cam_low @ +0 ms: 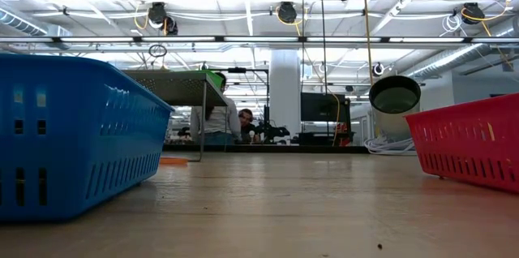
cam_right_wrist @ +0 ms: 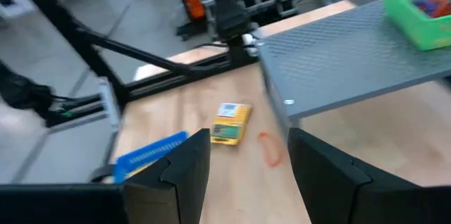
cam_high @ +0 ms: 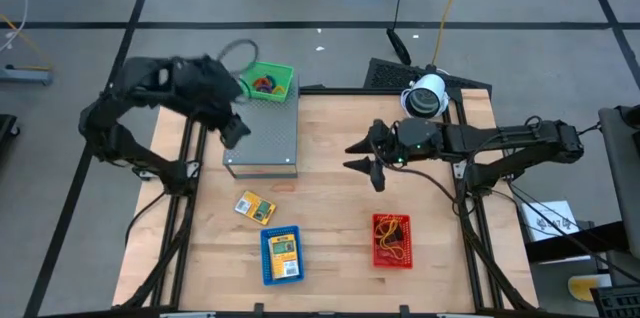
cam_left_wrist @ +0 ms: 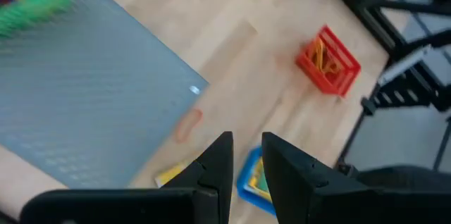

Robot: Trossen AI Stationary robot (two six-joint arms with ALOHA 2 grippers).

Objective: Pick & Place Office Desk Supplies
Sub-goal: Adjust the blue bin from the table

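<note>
Landmark: grey box (cam_high: 262, 141) at the bench (cam_high: 340, 258) back-left. Green bin (cam_high: 267, 81) sits on the box's rear end, holding coloured band loops. Blue bin (cam_high: 281, 255) is in front of the box near the bench's front edge, with a yellow-green packet inside. Red bin (cam_high: 392, 240) is in front and well to the right of the box, with orange bands in it. So sorting looks partly done: all three bins already have contents. Left out: one yellow packet (cam_high: 255, 207) loose on the bench between the box and the blue bin, and one thin red band (cam_right_wrist: 269, 147) lying on the bench just beside the box's front corner. Left pincer (cam_high: 232, 131) hovers over the box's left edge, fingers nearly together with a thin gap, nothing between them. Right pincer (cam_high: 365, 158) hangs above the bench right of the box, fingers spread, empty. Neither is on an item. My read: the packet probably belongs in the blue bin and the band in the red or green one, so two picks remain, as far as visible. No clips that I can make out.
</note>
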